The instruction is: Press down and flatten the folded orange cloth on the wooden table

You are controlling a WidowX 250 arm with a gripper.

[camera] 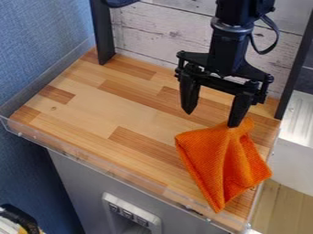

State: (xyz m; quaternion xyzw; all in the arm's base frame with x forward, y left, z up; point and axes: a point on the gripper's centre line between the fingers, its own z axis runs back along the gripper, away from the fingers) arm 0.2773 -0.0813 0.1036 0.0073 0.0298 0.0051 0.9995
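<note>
The hand (pixel 211 119) hangs spread apart, 1 fingertip at the orange cloth (pixel 221 157), contact hard to make out.

The top edge crops the arm (pixel 225 48); the bottom, the grey cabinet (pixel 83 187).

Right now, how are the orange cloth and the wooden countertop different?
The orange cloth is one bright colour, while the wooden countertop has pale and darker brown blocks. The cloth is rumpled, but the countertop is flat. The cloth is also smaller than the countertop.
</note>
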